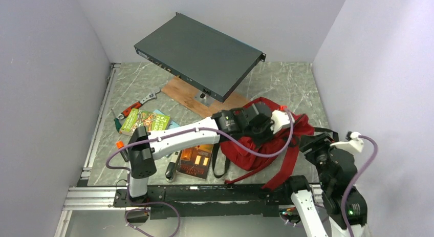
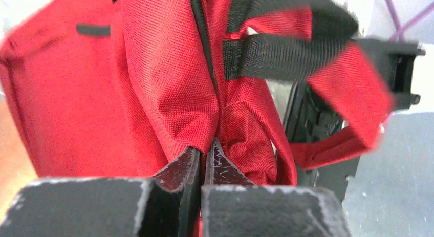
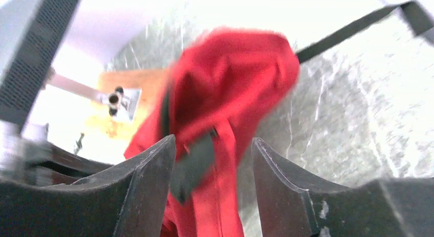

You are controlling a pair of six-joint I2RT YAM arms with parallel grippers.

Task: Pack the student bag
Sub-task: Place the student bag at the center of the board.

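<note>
The student bag (image 1: 246, 153), a red fabric backpack with black webbing, lies crumpled on the marble table at the right. My left gripper (image 1: 260, 122) reaches across from the left and is shut on a fold of the bag's red cloth (image 2: 184, 93); in the left wrist view its fingertips (image 2: 190, 156) pinch the fabric tight. My right gripper (image 1: 313, 145) sits at the bag's right side. Its jaws stand well apart in the right wrist view, and a red strap with black webbing (image 3: 225, 186) hangs loose between them, ungripped. The bag's main body (image 3: 230, 73) bulges beyond.
A flat dark grey metal box (image 1: 199, 52) stands tilted on a post over a wooden board (image 1: 176, 91) at the back. Books (image 1: 143, 120) (image 1: 196, 161) and pliers lie left of the bag. Walls enclose the table closely.
</note>
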